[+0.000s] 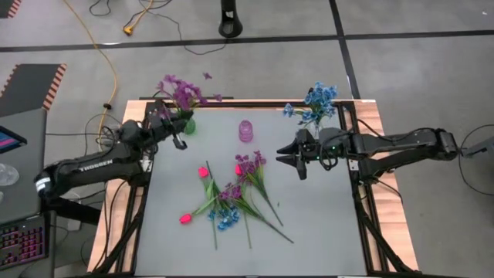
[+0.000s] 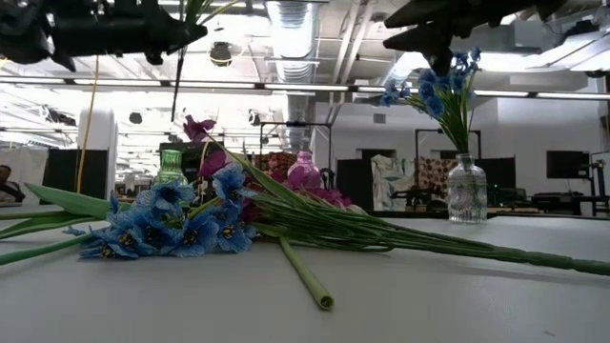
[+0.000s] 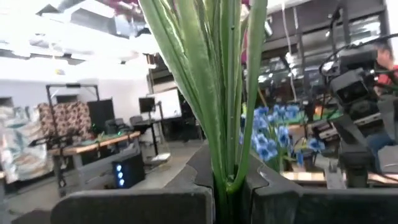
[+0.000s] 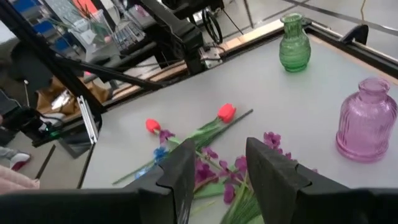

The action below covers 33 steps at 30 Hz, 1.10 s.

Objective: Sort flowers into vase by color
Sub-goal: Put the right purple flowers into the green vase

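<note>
My left gripper hangs over the green vase at the table's far left and is shut on a purple sprig. In the low view the sprig's stem runs down toward the green vase. My right gripper is open and hovers above the table, right of the flower pile and in front of the clear vase of blue flowers. The pile holds purple, blue and pink-red sprigs lying flat. A purple vase stands empty between the other two. My left gripper pinches the purple sprig's green stems and leaves between its two fingers. The fingers lie across the stem, which stands about upright. The blooms rise above the hold, and the stem's lower part hangs below it, lifted clear of the table.
The flower pile's long stems spread toward the table's near right. The wooden table frame runs along both sides. There is bare grey tabletop at the near right and near left. A desk with a keyboard stands left of the table.
</note>
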### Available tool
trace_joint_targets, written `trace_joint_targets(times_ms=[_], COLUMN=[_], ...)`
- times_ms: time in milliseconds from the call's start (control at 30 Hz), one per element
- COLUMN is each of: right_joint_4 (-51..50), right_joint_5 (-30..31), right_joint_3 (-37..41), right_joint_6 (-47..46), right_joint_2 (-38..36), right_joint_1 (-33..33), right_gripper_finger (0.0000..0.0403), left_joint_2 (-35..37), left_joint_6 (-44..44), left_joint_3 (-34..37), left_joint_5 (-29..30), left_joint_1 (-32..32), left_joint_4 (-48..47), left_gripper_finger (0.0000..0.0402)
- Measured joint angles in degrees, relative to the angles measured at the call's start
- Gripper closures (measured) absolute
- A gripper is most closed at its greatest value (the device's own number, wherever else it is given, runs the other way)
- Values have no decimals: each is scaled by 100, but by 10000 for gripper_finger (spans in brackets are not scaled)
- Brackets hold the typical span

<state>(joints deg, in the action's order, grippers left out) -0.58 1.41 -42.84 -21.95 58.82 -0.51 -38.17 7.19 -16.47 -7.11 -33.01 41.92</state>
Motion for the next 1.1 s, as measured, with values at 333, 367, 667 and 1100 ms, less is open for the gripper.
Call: trace_joint_targets(times_ms=[333,367,667,1100], right_joint_4=[85,80,124,103], right_joint_5=[-2,-4,-9,-17], right_joint_3=[-1,-1,0,-3], right_joint_6=[-3,-3,-7,-10], right_joint_2=[367,418,664,691], right_joint_1=[28,28,55,94], right_gripper_finger=[234,234,234,234], left_joint_2=[-1255,-1423,-2822,-2489], left_joint_6=[-245,-281,-705,-715], left_joint_3=[0,0,0,0], left_joint_5=[-376,-462,-1094,-882], left_joint_1=[-1772,-1904,-2506,-2518], left_joint_4=[1279,1498,2968,2636], left_gripper_finger=[401,401,401,385])
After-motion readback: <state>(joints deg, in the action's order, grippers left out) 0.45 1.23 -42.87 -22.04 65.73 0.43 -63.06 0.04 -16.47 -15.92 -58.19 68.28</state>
